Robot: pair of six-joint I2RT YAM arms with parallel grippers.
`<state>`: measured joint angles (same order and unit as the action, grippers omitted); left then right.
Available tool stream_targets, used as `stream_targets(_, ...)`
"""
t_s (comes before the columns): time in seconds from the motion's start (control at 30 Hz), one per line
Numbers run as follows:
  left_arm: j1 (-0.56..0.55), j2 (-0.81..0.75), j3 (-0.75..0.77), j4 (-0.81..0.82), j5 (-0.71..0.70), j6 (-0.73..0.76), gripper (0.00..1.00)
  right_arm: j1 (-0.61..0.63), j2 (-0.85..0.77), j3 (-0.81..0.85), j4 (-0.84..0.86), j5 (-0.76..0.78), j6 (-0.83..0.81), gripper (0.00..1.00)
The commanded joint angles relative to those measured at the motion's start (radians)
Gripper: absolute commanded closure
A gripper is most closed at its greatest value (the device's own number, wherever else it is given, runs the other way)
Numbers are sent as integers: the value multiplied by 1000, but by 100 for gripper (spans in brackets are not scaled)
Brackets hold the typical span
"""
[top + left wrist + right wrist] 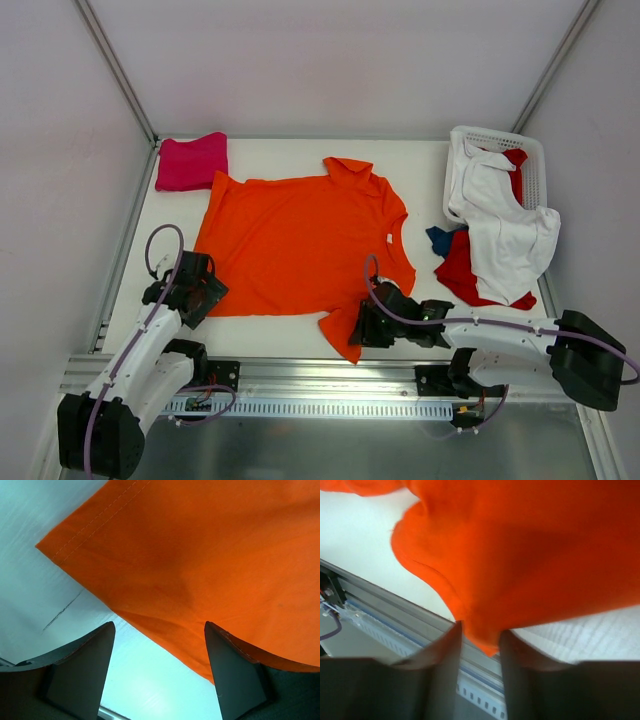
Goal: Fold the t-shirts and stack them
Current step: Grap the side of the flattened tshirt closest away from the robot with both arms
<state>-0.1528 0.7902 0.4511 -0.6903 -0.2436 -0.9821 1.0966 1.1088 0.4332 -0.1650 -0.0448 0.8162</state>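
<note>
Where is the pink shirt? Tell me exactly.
In the top view, the pink shirt lies folded at the far left corner of the table, just beside the upper left hem corner of the spread orange shirt.

Left fingers (80, 672) stand wide apart, right fingers (440, 675) pinched close together, both held low.

No text, brand, number or sign can be read in any view. In the top view, a small white patch (386, 237) is noted on the orange t-shirt (290, 240), just right of frame centre near the cloth's right edge. It is too small to be read, and whether it is a label cannot be told.
</note>
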Motion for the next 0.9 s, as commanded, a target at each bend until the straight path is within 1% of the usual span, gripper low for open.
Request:
stream_targets(0.0, -13, -8, -15, -5, -11, -15, 27, 6, -50, -27, -22, 29, 49, 66)
stream_targets(0.03, -14, -8, -17, -5, -11, -15, 28, 5, -61, -31, -37, 39, 58, 81)
stream_targets(0.07, -14, -5, -14, -5, -11, -15, 28, 6, -72, -33, -65, 39, 58, 87)
stream_targets(0.1, -13, -6, -14, -5, -14, -13, 28, 6, -92, -33, -80, 80, 61, 99)
stream_targets(0.23, -14, 0, -14, -5, -20, -20, 29, 6, -122, -30, -140, 102, 63, 100)
stream_targets(0.3, -14, 4, -22, -3, -28, -36, 31, 6, -132, -19, -165, 115, 58, 100)
stream_targets(0.37, -13, 21, -28, -2, -40, -58, 31, 5, -142, -5, -211, 132, 51, 100)
stream_targets(0.5, -13, 37, -55, 6, -53, -107, 32, 2, -167, -4, -248, 167, 38, 99)
stream_targets(0.57, -14, 27, -75, 18, -40, -136, 34, -6, -175, -4, -260, 168, 31, 99)
stream_targets(0.7, -14, 18, -84, 18, -26, -150, 42, -27, -178, -1, -277, 161, 8, 99)
stream_targets(0.8, -14, 35, -98, 21, -55, -164, 43, -46, -176, -2, -280, 154, -5, 99)
stream_targets(0.87, -14, 64, -98, 21, -66, -187, 48, -60, -168, -2, -280, 149, -20, 99)
